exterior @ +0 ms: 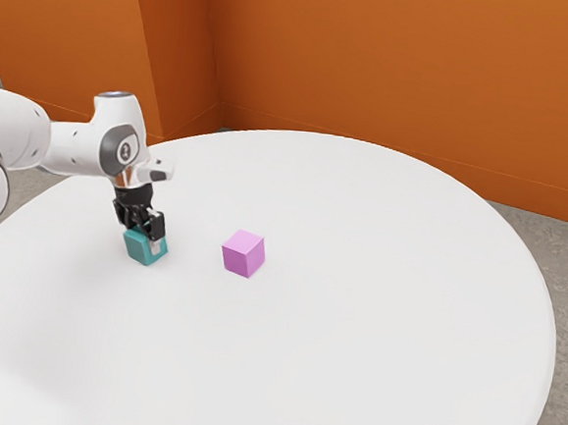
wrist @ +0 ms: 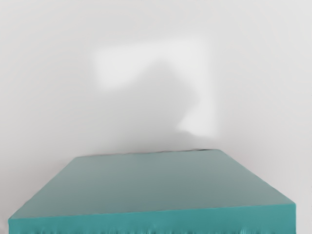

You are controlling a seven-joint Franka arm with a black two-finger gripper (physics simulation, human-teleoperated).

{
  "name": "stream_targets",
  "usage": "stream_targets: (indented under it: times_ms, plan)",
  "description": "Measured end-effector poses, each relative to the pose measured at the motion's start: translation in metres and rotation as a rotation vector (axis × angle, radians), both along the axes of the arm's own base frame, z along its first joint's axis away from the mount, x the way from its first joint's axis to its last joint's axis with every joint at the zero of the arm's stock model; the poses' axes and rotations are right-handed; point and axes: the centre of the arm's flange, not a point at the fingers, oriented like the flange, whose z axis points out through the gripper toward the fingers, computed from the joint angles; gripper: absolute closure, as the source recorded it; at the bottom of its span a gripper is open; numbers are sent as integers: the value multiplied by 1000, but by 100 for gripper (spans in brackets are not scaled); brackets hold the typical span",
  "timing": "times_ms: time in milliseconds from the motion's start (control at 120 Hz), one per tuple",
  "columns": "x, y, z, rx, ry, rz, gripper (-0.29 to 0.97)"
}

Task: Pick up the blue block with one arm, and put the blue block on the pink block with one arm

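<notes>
The white arm (exterior: pixel 73 147) reaches down to the round white table (exterior: pixel 375 308), and its black pincer (exterior: pixel 147 235) points straight down. Right under the pincer is the blue block (exterior: pixel 137 250). The block looks more blue-green than plain blue. The tip of the pincer sits on the top part of the block and touches it. I cannot tell if the pincer is clamped on the block or just resting around it. The block seems to sit low on the table, with its bottom right at the white top. From the camera on the hand, the blue block (wrist: pixel 151 190) is big and very close, just below the pincer, and its flat top faces up. Past the block there is the white table (wrist: pixel 253 73) with a soft gray shadow (wrist: pixel 161 102) on it. The pink block (exterior: pixel 243 254) stands near the pincer, off to the exterior view's right of it. It does not touch the pincer or the blue block, and there is bare table between the two blocks. Far behind the pincer is an orange wall (exterior: pixel 375 52)
</notes>
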Motion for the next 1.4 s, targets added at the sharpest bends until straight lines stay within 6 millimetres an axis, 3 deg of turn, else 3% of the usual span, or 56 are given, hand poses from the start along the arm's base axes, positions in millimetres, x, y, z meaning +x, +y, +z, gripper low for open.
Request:
stream_targets:
  times_ms: [367, 567, 775, 908, 1125, 1283, 1400]
  plan:
    - [1, 0, 6, 9, -8, 10, 34]
    - [3, -4, 26, 18, -27, 11, 35]
    - [14, -51, 81, -12, -60, -15, 36]
    - [34, -90, 99, -44, -57, -7, 36]
    - [72, -142, 90, -64, -13, 35, 36]
    - [77, -160, 77, -59, 47, 90, 37]
    - [81, -175, 81, -39, 65, 112, 36]
